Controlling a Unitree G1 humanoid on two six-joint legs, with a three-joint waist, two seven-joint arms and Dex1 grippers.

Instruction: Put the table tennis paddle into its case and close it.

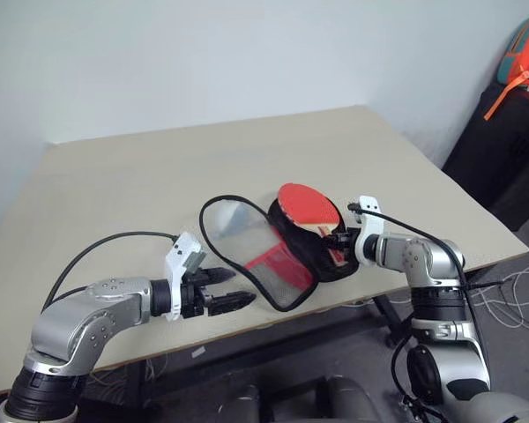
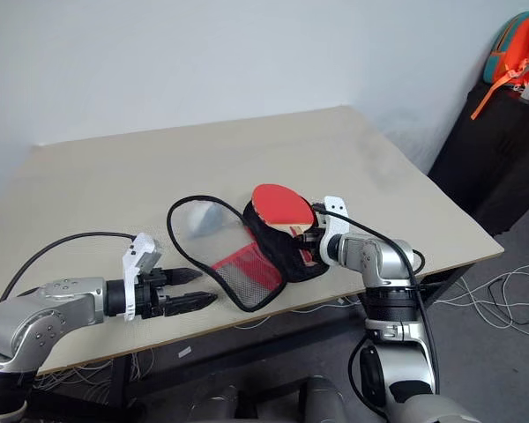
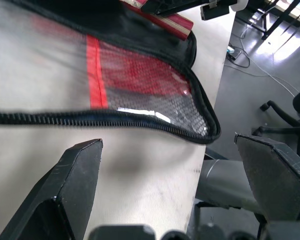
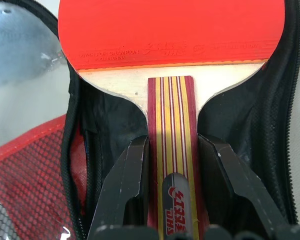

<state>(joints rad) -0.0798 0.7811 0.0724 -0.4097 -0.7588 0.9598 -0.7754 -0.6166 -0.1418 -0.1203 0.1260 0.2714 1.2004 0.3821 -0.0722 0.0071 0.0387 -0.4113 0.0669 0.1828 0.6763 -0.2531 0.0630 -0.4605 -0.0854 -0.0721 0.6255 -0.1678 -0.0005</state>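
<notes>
The table tennis paddle (image 1: 309,208), red face up, lies over the black half of the open case (image 1: 301,256) near the table's front edge. My right gripper (image 4: 172,150) is shut on the paddle's striped wooden handle (image 4: 172,115), one black finger on each side. The case's clear and red-mesh flap (image 1: 247,242) is folded out flat to the left, its zip edge (image 3: 115,120) facing my left gripper. That left gripper (image 1: 242,287) stands open just short of the flap's near rim, with nothing between its fingers (image 3: 75,175).
The light wooden table (image 1: 159,176) ends just in front of the case. A black cabinet (image 1: 502,159) with an orange and teal bag (image 1: 525,53) stands at the right. Cables (image 1: 511,295) lie on the floor below the right arm.
</notes>
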